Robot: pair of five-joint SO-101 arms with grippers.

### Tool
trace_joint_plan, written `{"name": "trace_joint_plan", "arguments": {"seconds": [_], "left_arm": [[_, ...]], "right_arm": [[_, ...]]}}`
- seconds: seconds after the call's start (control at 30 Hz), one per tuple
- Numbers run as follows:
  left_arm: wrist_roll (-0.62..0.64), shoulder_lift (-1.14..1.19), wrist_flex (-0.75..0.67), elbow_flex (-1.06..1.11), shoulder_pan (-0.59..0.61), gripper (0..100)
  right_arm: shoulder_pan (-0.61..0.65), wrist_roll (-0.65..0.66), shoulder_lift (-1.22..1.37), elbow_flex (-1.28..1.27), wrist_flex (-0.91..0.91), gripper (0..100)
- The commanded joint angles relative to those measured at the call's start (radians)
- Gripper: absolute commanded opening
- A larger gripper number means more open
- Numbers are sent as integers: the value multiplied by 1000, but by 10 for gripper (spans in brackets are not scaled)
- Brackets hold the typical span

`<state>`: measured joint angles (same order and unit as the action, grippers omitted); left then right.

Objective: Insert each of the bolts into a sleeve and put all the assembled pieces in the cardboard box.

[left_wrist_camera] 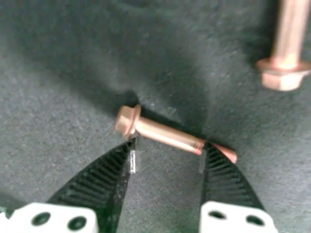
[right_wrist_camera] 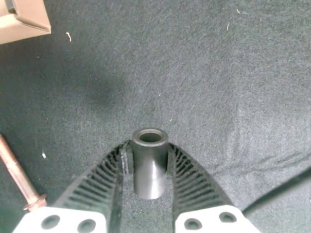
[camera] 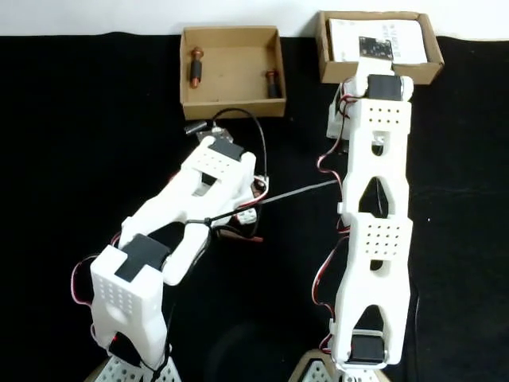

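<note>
A copper bolt point(left_wrist_camera: 160, 133) lies flat on the dark cloth, right at the tips of my left gripper point(left_wrist_camera: 168, 148), which is open with one finger by the bolt's head and the other by its shank. A second bolt point(left_wrist_camera: 284, 48) lies farther off. My right gripper point(right_wrist_camera: 148, 150) is shut on a dark sleeve point(right_wrist_camera: 149, 167), held upright with its bore facing the camera. The cardboard box point(camera: 231, 103) at the back holds two assembled pieces, one on the left point(camera: 195, 68) and one on the right point(camera: 273, 83). My left arm point(camera: 211, 171) ends just in front of the box.
Another cardboard box point(camera: 326, 56) holding a printed sheet stands at the back right, just beyond my right arm point(camera: 378, 159). A loose bolt point(right_wrist_camera: 19, 179) lies on the cloth beside the right gripper. Cables trail between the arms.
</note>
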<state>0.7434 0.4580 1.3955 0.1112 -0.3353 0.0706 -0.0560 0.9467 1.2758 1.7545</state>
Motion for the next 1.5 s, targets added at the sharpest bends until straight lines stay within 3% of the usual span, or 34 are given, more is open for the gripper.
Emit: {"name": "trace_joint_plan", "arguments": {"seconds": [0.0,0.57,0.7,1.0,1.3,1.47], "left_arm": [[-52,62,-21,-5,54,142],[-265,58,-9,-38,157,137],[-325,58,91,-119,156,137],[-321,56,365,-380,156,185],[-302,-81,356,-173,165,188],[-232,-94,184,-45,163,188]], "right_arm": [[-8,6,-87,5,5,6],[-8,6,-87,5,5,6],[-8,6,-87,5,5,6],[-10,6,-87,5,5,6],[-8,6,-88,5,5,6],[-7,6,-88,5,5,6]]}}
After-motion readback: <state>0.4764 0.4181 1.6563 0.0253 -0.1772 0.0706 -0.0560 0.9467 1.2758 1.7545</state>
